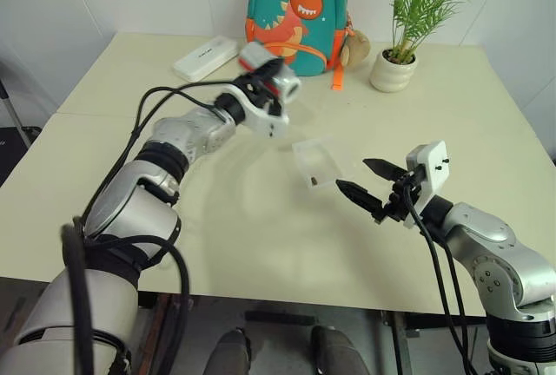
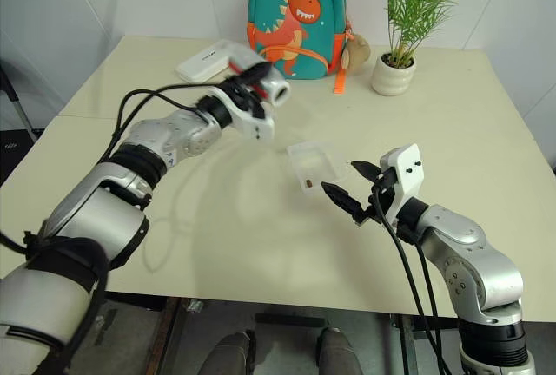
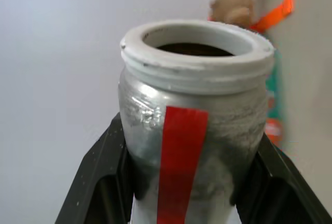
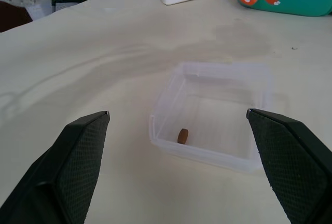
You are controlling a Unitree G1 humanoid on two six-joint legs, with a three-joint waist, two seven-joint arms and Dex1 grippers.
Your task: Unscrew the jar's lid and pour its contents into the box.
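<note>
My left gripper (image 1: 263, 88) is shut on the jar (image 1: 280, 82), a small silvery cylinder with a red label. It is held in the air over the table's far middle, tipped on its side. The jar (image 3: 192, 130) has an open white threaded mouth that looks dark inside. The lid is out of view. The clear box (image 1: 317, 162) sits on the table to the right of and below the jar, with a small brown bit (image 4: 182, 136) inside near its front wall. My right gripper (image 1: 352, 174) stands open just right of the box (image 4: 212, 115), holding nothing.
A flat white oblong case (image 1: 205, 57) lies at the back left. A teal dinosaur backpack (image 1: 295, 15) stands at the back centre, with a potted plant (image 1: 393, 69) to its right. The cream table's front edge (image 1: 261, 301) is near me.
</note>
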